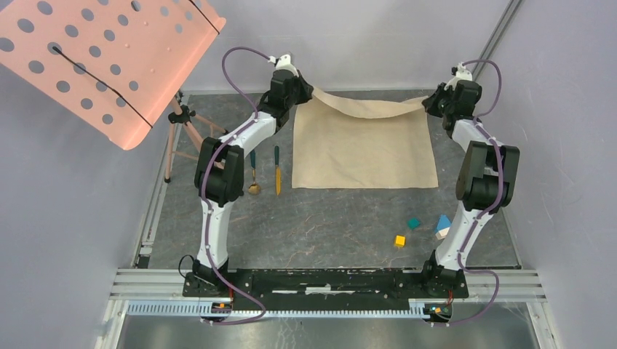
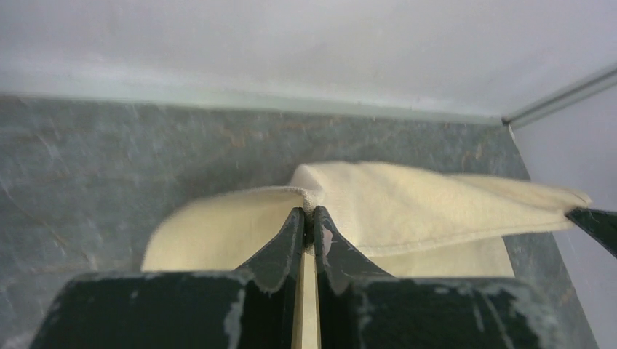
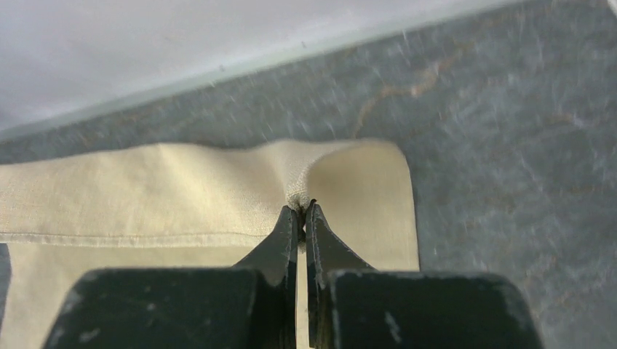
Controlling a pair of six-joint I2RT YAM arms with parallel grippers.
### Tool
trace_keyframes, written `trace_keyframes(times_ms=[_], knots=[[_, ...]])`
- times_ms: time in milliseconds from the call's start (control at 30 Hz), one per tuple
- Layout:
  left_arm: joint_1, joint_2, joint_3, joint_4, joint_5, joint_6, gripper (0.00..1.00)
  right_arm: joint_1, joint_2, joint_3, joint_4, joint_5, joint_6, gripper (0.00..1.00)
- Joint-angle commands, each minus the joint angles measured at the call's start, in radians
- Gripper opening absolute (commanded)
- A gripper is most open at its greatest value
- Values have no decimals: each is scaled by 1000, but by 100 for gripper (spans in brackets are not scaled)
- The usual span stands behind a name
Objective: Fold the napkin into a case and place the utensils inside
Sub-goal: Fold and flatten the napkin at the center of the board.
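The beige napkin [image 1: 361, 145] lies flat on the grey table with its far edge lifted. My left gripper [image 1: 309, 93] is shut on the far left corner, seen pinched in the left wrist view [image 2: 309, 212]. My right gripper [image 1: 428, 103] is shut on the far right corner, seen in the right wrist view [image 3: 300, 207]. The lifted edge sags between them [image 2: 436, 203]. The gold spoon [image 1: 254, 174] and gold knife [image 1: 277, 171], both with teal handles, lie side by side left of the napkin, near my left arm.
Small cubes lie at the front right: yellow [image 1: 399, 241], teal [image 1: 414, 223] and a blue and white piece [image 1: 442, 225]. A pink perforated stand [image 1: 102, 58] on a tripod [image 1: 180, 123] overhangs the far left. Grey walls close in at the back and right.
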Motion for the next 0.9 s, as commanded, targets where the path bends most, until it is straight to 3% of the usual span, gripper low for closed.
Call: trace_keyframes(times_ms=[0,100,233,333,533,867], knots=[[8,-86,-117,-3,148,-96,2,-39,-82,-34,-154,25,-52,1],[6,-140,-182,-183,183,-148,2,-64,-157,-124,-305,37,-75,0],[6,-217,-291,-361,260,-166,2,-77,-344,-414,-249,115,-62,0],[5,-272,-396,-386,297,-182,2,-77,-440,-556,-200,142,-60,1],[-13,-362,-546,-429,278,-191,2,-77,-482,-620,-244,148,-88,0],[-39,-462,-639,-474,285,-175,2,-78,-576,-710,-254,196,-98,0]])
